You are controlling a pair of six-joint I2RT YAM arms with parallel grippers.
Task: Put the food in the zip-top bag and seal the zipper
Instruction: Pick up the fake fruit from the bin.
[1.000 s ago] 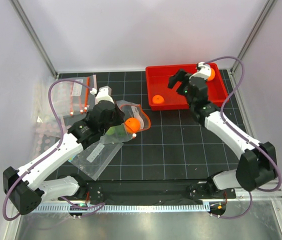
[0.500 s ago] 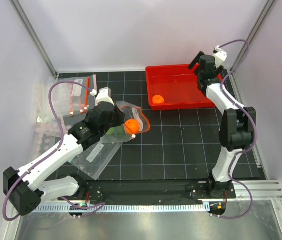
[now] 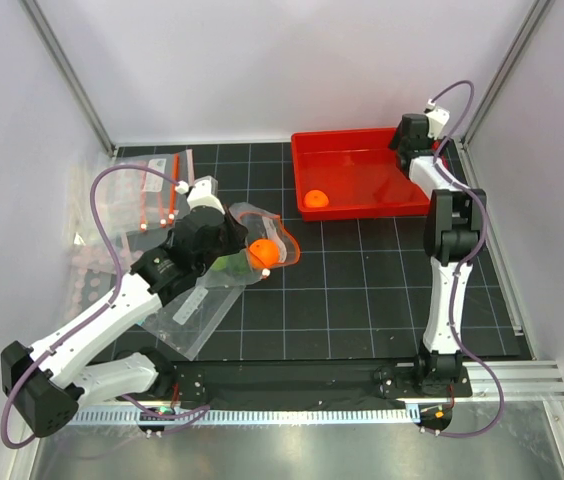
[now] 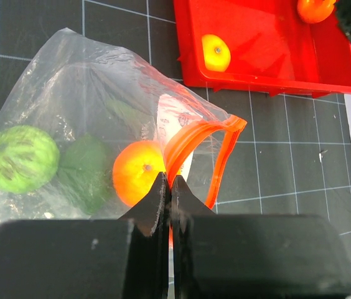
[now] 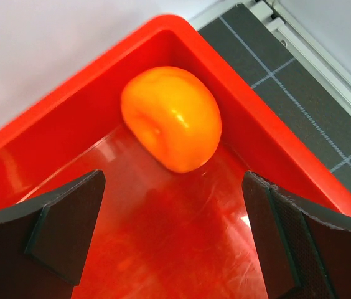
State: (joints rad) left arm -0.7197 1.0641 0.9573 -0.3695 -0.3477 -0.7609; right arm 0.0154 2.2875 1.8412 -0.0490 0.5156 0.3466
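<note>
**Three fruits bagged, two in the tray**

The zip-top bag (image 4: 94, 93) lies on the left half of the table (image 3: 362, 290), its mouth turned toward the table's middle. Through the clear plastic three fruits show side by side. The bumpy light green fruit (image 4: 20, 159) is deepest in, the smooth dark green fruit (image 4: 85, 171) is touching it, and an orange fruit (image 4: 139, 171) sits just inside the mouth.

The left fingers (image 4: 168, 180) are clenched on the zipper (image 4: 191, 134), whose red-orange strip arches up into an open loop beside that orange fruit.

A red tray (image 3: 347, 136) sits at the far right of the table. A second orange fruit (image 3: 314, 198) rests near the tray's near left corner. A third orange fruit (image 5: 172, 118) is tucked into its far right corner, against the walls.

The right fingers (image 5: 63, 218) are spread wide and hold nothing. They hang over the tray floor facing that corner fruit and are apart from it.

Spare clear pouches (image 3: 147, 190) with red-orange strips lie near the far left corner of the table.
</note>
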